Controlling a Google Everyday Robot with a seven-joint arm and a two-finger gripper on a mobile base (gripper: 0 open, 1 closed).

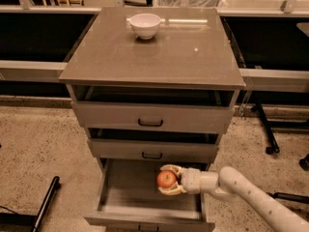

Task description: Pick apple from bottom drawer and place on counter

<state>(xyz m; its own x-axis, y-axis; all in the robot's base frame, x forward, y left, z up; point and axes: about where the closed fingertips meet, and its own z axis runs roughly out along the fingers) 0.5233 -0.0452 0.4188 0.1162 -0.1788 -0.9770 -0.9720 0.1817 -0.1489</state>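
The small red-orange apple (pixel 166 179) is held between the two cream fingers of my gripper (pixel 169 180), which is shut on it. The gripper reaches in from the right on a white arm and holds the apple above the floor of the open bottom drawer (pixel 130 197), just below the front of the middle drawer. The bottom drawer is pulled out, with a bare grey floor. The counter (pixel 154 52) is the glossy grey-brown top slab of the cabinet, well above the gripper.
A white bowl (pixel 145 24) stands at the back of the counter. The top drawer (pixel 150 117) and middle drawer (pixel 152 150) sit slightly open above the apple. A black bar (pixel 46 202) lies on the speckled floor at left; chair legs (pixel 265 129) at right.
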